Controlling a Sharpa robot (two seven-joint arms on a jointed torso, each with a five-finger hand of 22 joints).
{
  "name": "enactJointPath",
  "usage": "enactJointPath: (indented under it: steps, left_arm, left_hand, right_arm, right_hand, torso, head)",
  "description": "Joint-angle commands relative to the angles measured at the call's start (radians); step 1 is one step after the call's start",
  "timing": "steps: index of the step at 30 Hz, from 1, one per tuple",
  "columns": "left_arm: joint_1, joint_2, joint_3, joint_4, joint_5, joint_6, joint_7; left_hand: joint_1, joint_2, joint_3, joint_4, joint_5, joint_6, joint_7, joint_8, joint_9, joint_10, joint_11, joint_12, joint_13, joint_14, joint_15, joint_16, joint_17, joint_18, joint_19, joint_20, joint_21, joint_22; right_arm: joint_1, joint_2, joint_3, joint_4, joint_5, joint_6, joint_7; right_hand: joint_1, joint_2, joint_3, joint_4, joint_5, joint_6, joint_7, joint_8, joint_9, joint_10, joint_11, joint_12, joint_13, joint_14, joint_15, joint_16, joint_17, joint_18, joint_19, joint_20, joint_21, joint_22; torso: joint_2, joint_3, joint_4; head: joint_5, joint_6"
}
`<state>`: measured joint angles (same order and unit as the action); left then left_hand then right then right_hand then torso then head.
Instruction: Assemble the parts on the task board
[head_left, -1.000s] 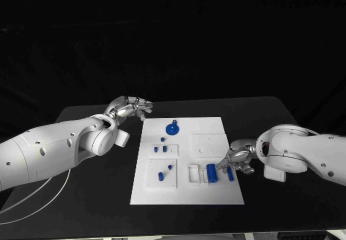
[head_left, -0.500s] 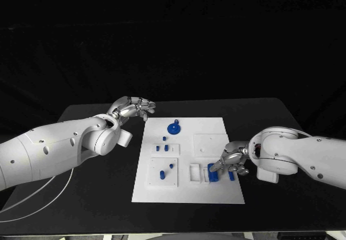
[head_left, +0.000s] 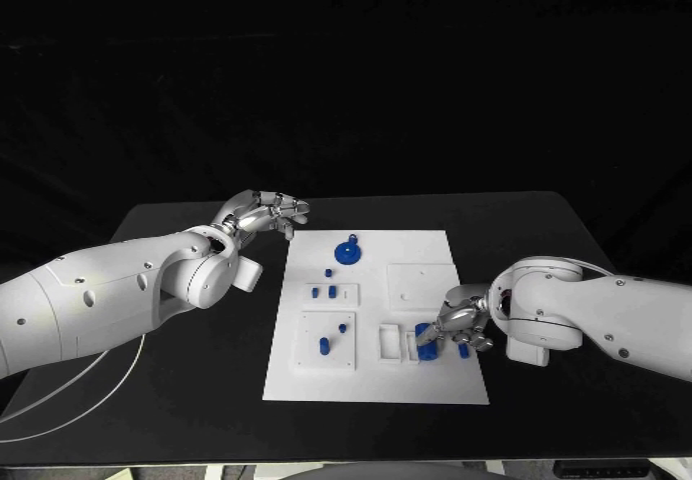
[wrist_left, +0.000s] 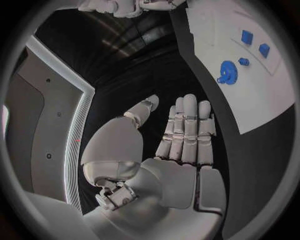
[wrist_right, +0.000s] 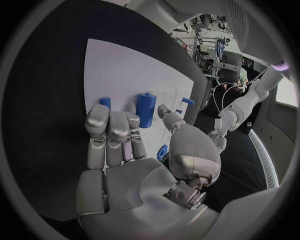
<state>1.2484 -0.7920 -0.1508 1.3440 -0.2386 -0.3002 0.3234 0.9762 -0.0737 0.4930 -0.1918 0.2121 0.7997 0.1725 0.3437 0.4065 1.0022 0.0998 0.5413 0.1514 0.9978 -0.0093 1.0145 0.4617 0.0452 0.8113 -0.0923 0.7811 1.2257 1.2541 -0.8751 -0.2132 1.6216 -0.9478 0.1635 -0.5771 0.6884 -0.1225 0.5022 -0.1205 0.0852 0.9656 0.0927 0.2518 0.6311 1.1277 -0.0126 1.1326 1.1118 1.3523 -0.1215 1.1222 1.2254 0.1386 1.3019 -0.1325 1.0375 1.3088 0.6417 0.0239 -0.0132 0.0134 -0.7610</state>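
Right hand (head_left: 453, 327), fingers (wrist_right: 111, 125) pressed together and empty, is moving slightly over the blue cylinder (head_left: 424, 339) on the task board (head_left: 433, 385), approaching a grasp; left hand (head_left: 263, 215) is idling, fingers curled.

Task board (head_left: 433, 385) looked matt white plastic; parts (head_left: 348, 252) smooth blue plastic; table (head_left: 188, 400) matt black; hands (wrist_left: 184, 135) satin silver metal.
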Motion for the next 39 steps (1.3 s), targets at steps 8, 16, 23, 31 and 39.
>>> enactJointPath:
  steps: [8, 16, 23, 31, 39]
  left_arm:
    - [0.0, -0.003, 0.0, 0.004, 0.005, 0.014, 0.008]
    - [0.0, -0.004, 0.0, 0.005, 0.005, 0.015, 0.008]
    - [0.0, -0.008, 0.0, 0.005, 0.005, 0.015, 0.008]
    - [0.0, -0.01, 0.0, 0.004, 0.005, 0.015, 0.006]
    - [0.0, -0.011, 0.0, -0.003, 0.005, 0.015, 0.005]
  left_hand:
    - [-0.006, -0.001, -0.002, 0.005, -0.005, -0.001, 0.009, 0.005, -0.002, -0.009, 0.0, 0.005, 0.002, -0.002, 0.004, -0.006, 0.002, 0.012, 0.006, -0.011, -0.007, 0.002]
    - [-0.005, -0.001, -0.002, 0.006, -0.005, -0.002, 0.009, 0.005, -0.002, -0.009, 0.0, 0.005, 0.002, -0.002, 0.004, -0.006, 0.002, 0.012, 0.006, -0.011, -0.007, 0.002]
    - [-0.005, 0.0, -0.002, 0.006, -0.005, -0.002, 0.009, 0.005, -0.002, -0.009, 0.0, 0.005, 0.002, -0.002, 0.004, -0.006, 0.002, 0.012, 0.006, -0.011, -0.007, 0.002]
    - [-0.005, 0.0, -0.002, 0.006, -0.005, -0.002, 0.009, 0.005, -0.002, -0.009, 0.0, 0.005, 0.002, -0.002, 0.004, -0.006, 0.002, 0.013, 0.006, -0.011, -0.007, 0.002]
    - [-0.006, 0.001, -0.002, 0.007, -0.005, -0.002, 0.009, 0.005, -0.002, -0.009, 0.0, 0.005, 0.002, -0.002, 0.004, -0.006, 0.003, 0.012, 0.006, -0.011, -0.007, 0.003]
  right_arm:
    - [-0.022, 0.021, -0.004, -0.01, -0.04, -0.018, -0.013]
    - [-0.026, 0.039, -0.004, -0.016, -0.065, -0.012, -0.016]
    - [-0.028, 0.043, -0.004, -0.025, -0.086, -0.03, -0.012]
    - [-0.028, 0.026, -0.004, -0.014, -0.064, -0.043, -0.004]
    - [-0.001, -0.008, -0.003, 0.033, 0.038, -0.123, 0.031]
  right_hand:
    - [-0.01, -0.002, 0.01, 0.0, -0.009, 0.0, 0.009, -0.007, -0.006, 0.003, 0.001, 0.002, 0.0, -0.006, 0.002, 0.004, -0.001, 0.123, -0.004, -0.004, 0.003, 0.019]
    - [0.022, 0.035, 0.056, -0.009, -0.031, 0.008, 0.007, -0.006, -0.004, 0.008, 0.0, 0.0, 0.003, -0.006, 0.001, 0.007, -0.005, 0.123, -0.006, -0.001, 0.011, 0.018]
    - [0.088, 0.038, 0.215, -0.003, -0.032, 0.033, 0.003, 0.005, 0.003, 0.019, -0.004, -0.003, 0.005, -0.004, -0.001, 0.011, -0.012, 0.123, 0.0, 0.008, 0.022, 0.017]
    - [0.08, 0.059, 0.274, -0.031, -0.005, 0.057, -0.001, 0.011, 0.006, 0.033, -0.007, -0.01, 0.004, -0.002, -0.003, 0.013, -0.023, 0.123, 0.0, 0.029, 0.034, 0.017]
    - [0.061, 0.054, 0.282, -0.04, -0.02, 0.075, -0.006, 0.016, 0.007, 0.041, -0.012, -0.013, 0.004, -0.002, -0.006, 0.014, -0.03, 0.123, 0.002, 0.034, 0.038, 0.014]
  torso:
    - [0.003, 0.0005, -0.0015]
    - [0.003, 0.0, -0.0004]
    - [0.004, -0.0004, -0.0003]
    - [0.004, 0.0002, -0.0011]
    - [0.004, -0.0012, -0.004]
  head:
    - [0.001, -0.006]
    - [0.0, -0.008]
    - [0.002, -0.01]
    - [0.004, -0.009]
    - [0.007, -0.005]
